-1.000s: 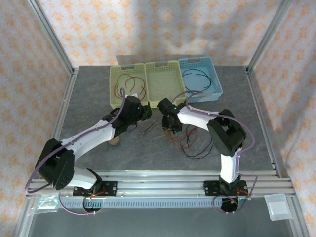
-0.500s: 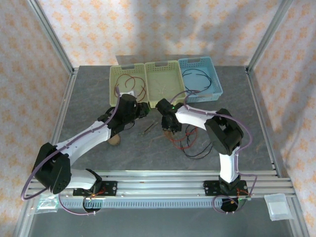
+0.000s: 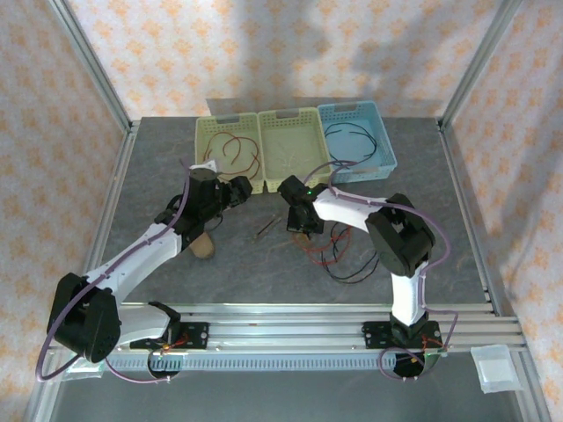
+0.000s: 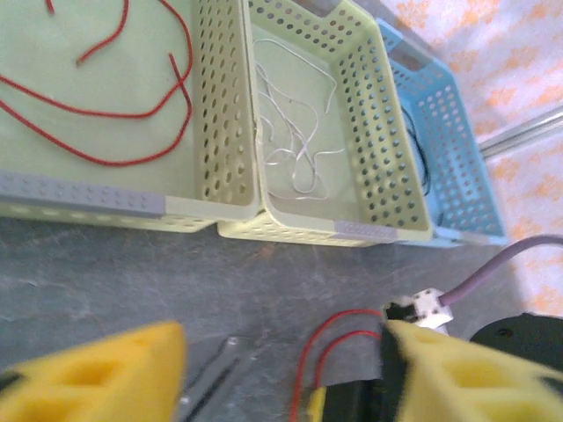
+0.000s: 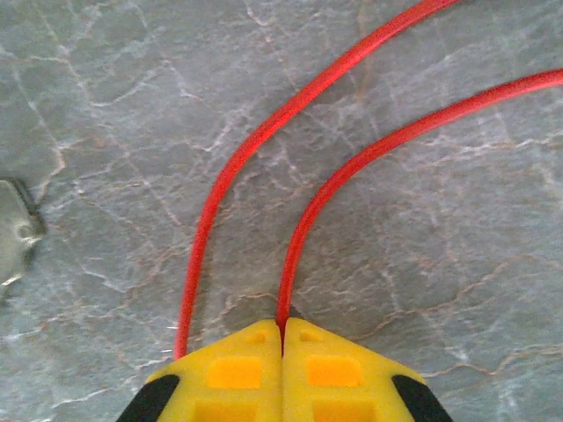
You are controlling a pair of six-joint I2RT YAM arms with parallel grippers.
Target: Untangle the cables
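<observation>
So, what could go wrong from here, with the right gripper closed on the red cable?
1. The right gripper pinches one strand of the red cable; a second red strand runs close beside it and may snag.
2. That cable seems to lead into a tangle with black cable, so pulling may tighten the tangle or drag it.
3. The left gripper is open and holds nothing, so nothing anchors the tangle.

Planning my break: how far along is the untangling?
Done: a red cable lies in the left basket, a whitish cable in the middle basket, a black cable in the blue basket. In hand: the right end effector is shut on a red strand; the left end effector is open. Left: the red-and-black tangle on the table.
</observation>
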